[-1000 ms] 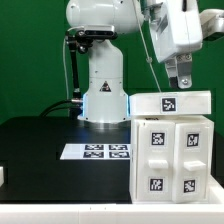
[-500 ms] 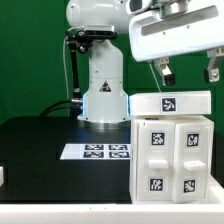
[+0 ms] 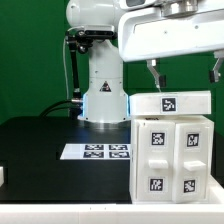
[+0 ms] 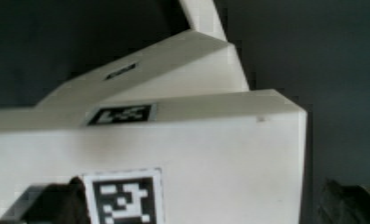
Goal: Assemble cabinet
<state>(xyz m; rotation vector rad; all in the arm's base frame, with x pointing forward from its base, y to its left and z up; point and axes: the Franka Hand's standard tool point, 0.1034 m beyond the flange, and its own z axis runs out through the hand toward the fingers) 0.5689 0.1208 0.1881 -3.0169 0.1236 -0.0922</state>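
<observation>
Marker board (image 3: 95, 151): flat on the black desk (image 3: 40, 140), well below the fingers (image 3: 154, 72) and off toward the exterior view's left.
Fingers: spread wide, holding nothing, probably poised for a descent.
Cabinet (image 3: 170, 150): upright directly beneath the fingers and apart from them. Its top looks too wide for their span to straddle, and the frame cuts off its far side.
Wrist view: blurred, tags unreadable, fingertips mere dark corners.
</observation>
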